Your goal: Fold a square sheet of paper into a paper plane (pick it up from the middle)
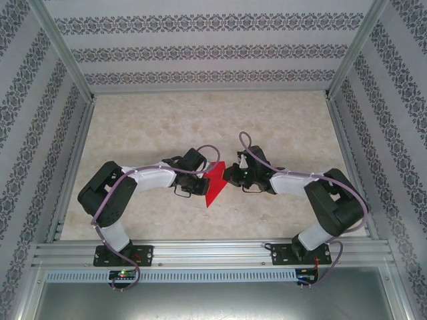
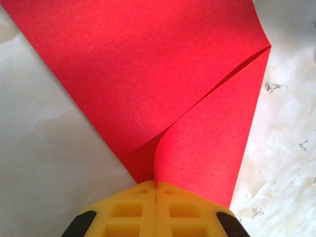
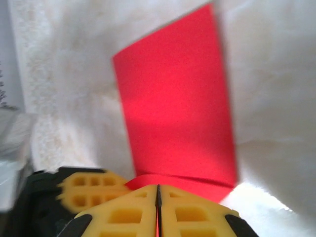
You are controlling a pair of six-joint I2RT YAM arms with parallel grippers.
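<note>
Paper handling was shared by both arms: the red sheet of paper, partly folded, was between the two claws at the middle of the surface; whether its lower tip touched the surface could not be determined. The left claw had its fingers pressed together and clamped on the narrow end of the sheet, where two layers converged. This grip appeared intended to pin the layers so the crease could not slip. The right claw likewise had its fingers together, but was sliding along the sheet's near edge without clamping it, probably to press the fold. The top external view showed the overall arrangement, with the arms meeting head-on and the paper as a pointed shape between them, but it did not resolve the layers. The left wrist view supplied that detail: one flap curled over the other and its loose edge, with a gap under it, ran to a corner at upper right. The right wrist view, blurred, showed a flat rectangular face extending away from the fingers.
</note>
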